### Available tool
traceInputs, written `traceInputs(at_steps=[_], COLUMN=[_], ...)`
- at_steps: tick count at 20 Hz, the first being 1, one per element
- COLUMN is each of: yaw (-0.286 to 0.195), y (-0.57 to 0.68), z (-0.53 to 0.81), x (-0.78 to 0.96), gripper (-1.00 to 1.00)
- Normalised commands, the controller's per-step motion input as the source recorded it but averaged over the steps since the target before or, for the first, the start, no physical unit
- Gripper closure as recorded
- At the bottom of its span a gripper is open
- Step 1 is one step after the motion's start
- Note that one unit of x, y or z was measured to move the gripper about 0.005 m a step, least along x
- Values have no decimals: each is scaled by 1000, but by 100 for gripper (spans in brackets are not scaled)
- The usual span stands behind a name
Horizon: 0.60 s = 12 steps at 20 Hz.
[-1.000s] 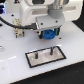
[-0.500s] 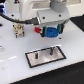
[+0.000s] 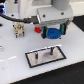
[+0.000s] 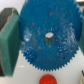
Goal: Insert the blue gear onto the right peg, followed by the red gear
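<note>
- Since a second ago I see the arm shift toward the exterior view's right, carrying the blue gear (image 3: 52, 33) above the white desk (image 3: 15, 62).
- My jaws are clamped on it, green pads (image 4: 9, 41) against its rim.
- Red gear (image 3: 38, 29) sits beyond, partly hidden.
- Plate (image 3: 45, 55) lies below; its pegs are too blurred to tell apart.

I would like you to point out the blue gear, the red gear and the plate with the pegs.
blue gear (image 4: 42, 47): wrist view, on its flat face below the centre hole.
red gear (image 3: 38, 29): exterior view, on its visible red top.
plate with the pegs (image 3: 35, 59): exterior view, on its grey surface.
</note>
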Motion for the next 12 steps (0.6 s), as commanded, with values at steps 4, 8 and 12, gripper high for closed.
traceInputs(at_steps=[4,8,12], yaw=[0,0,0], y=[-174,-77,-47], z=[63,10,-8], x=[652,550,461], gripper=[100,100,100])
